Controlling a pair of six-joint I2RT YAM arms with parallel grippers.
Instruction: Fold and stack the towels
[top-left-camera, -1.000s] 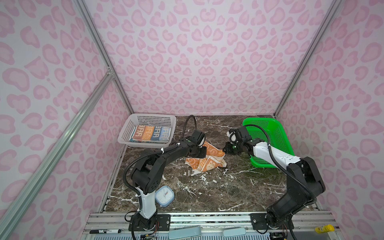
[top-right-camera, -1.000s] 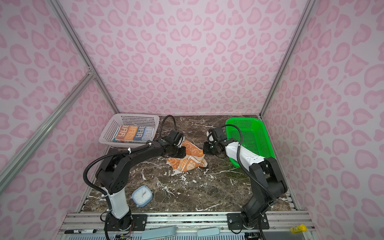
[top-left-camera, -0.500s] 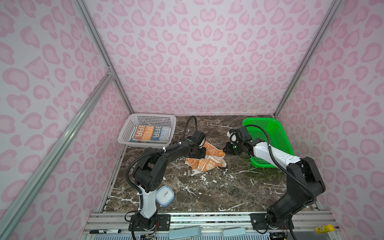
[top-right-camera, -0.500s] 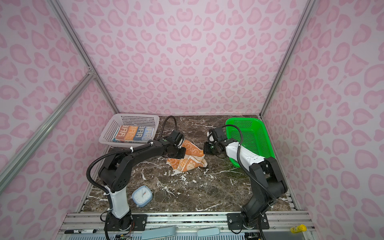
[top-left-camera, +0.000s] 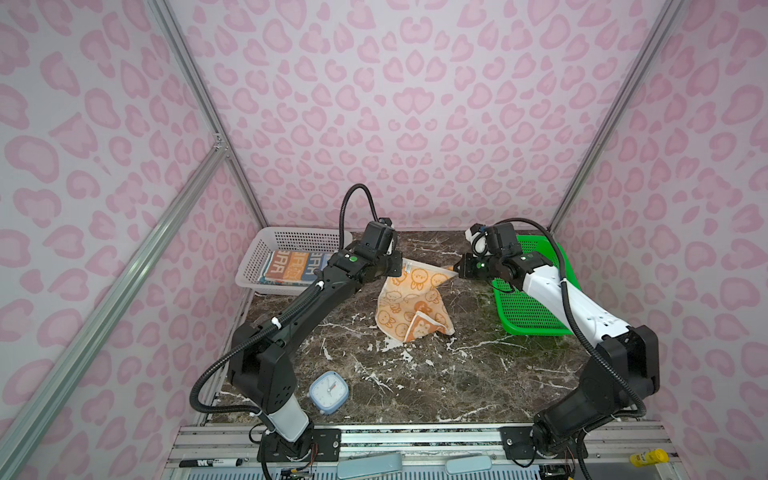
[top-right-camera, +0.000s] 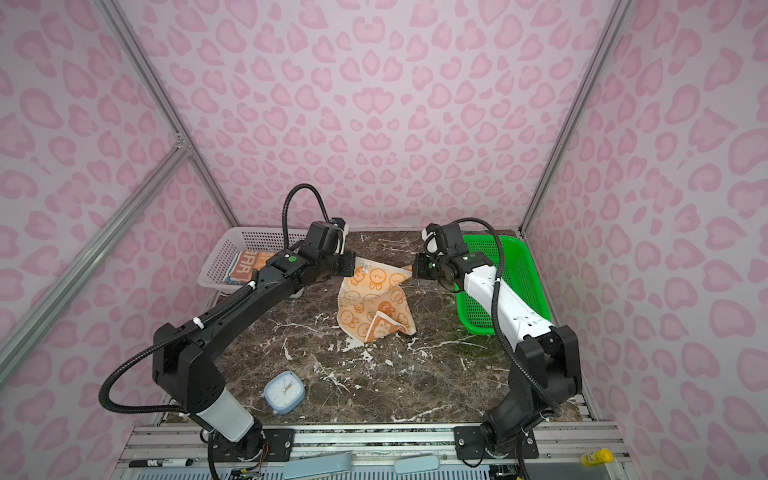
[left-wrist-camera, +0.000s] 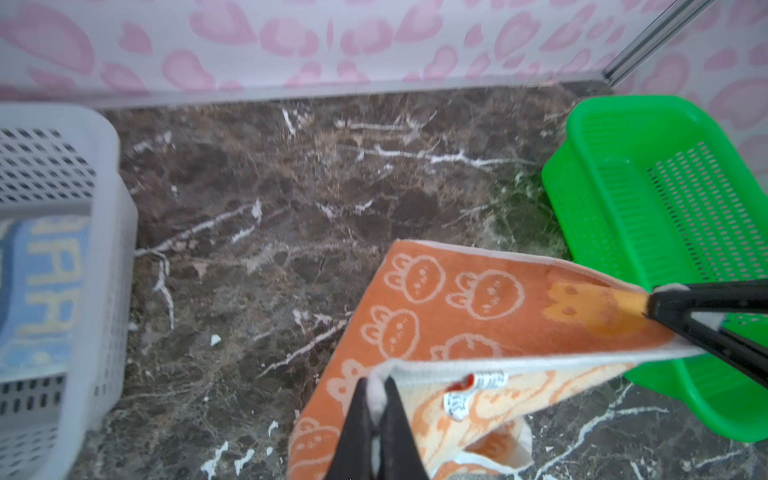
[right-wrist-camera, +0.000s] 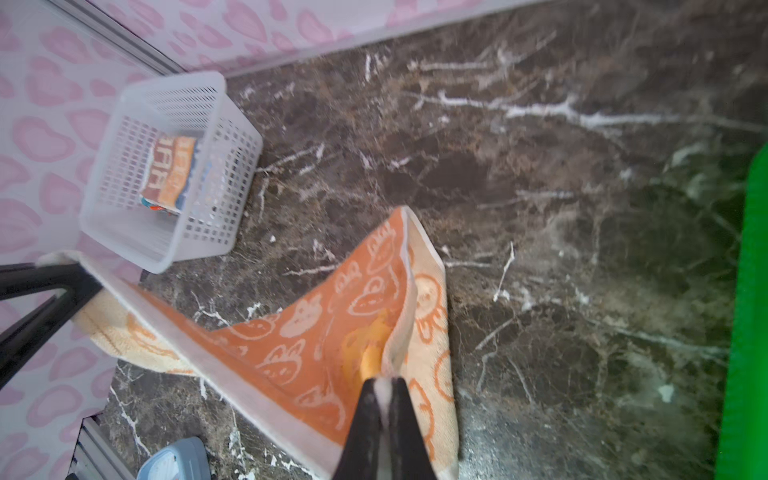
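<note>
An orange towel (top-left-camera: 413, 299) with bunny prints hangs between my two grippers, its top edge stretched taut and its lower part crumpled on the marble table. My left gripper (left-wrist-camera: 376, 386) is shut on one upper corner. My right gripper (right-wrist-camera: 384, 380) is shut on the other corner, near the green basket. In both top views the left gripper (top-right-camera: 354, 266) and right gripper (top-right-camera: 411, 268) face each other above the back of the table. A folded towel (top-left-camera: 295, 268) with blue and orange blocks lies in the white basket.
The white basket (top-left-camera: 266, 249) stands at the back left and a green basket (top-left-camera: 536, 307) at the back right under my right arm. A small blue clock (top-left-camera: 329, 390) sits near the front left. A marker (top-left-camera: 208, 462) lies on the front rail.
The orange towel lay bunched on the table before. Its top edge is now lifted and pulled straight between the grippers, and the left jaws have closed on their corner.
</note>
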